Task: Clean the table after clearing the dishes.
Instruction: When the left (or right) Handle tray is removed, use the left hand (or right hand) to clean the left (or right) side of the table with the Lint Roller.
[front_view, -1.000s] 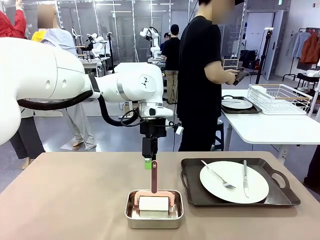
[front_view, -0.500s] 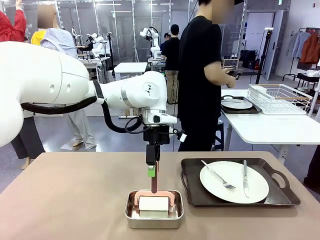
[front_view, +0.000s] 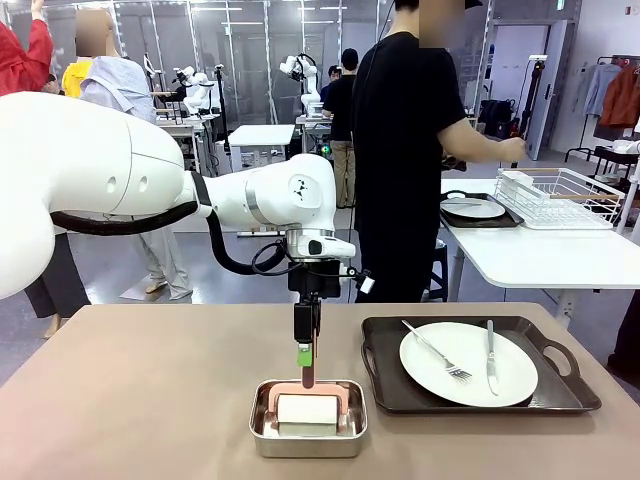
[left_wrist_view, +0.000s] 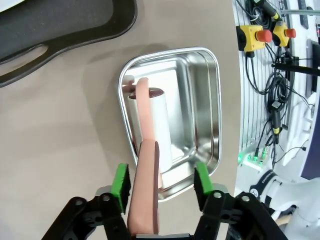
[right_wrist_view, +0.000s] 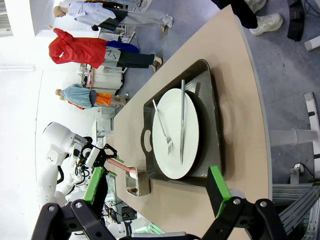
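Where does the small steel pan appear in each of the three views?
Front view: steel pan at bottom centre.
Left wrist view: the picture's middle, just beyond the left hand.
Right wrist view: lower left, small and far off.
Shared landmark: the dark tray beside it.

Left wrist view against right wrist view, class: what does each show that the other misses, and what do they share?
Left wrist view: the white roller lying inside the steel pan, its pink handle rising between the pads of the open left gripper, not yet gripped. Right wrist view: the plate with fork and knife, framed by the open right gripper. Both: the brown table, the pan, the pink handle and the dark tray.
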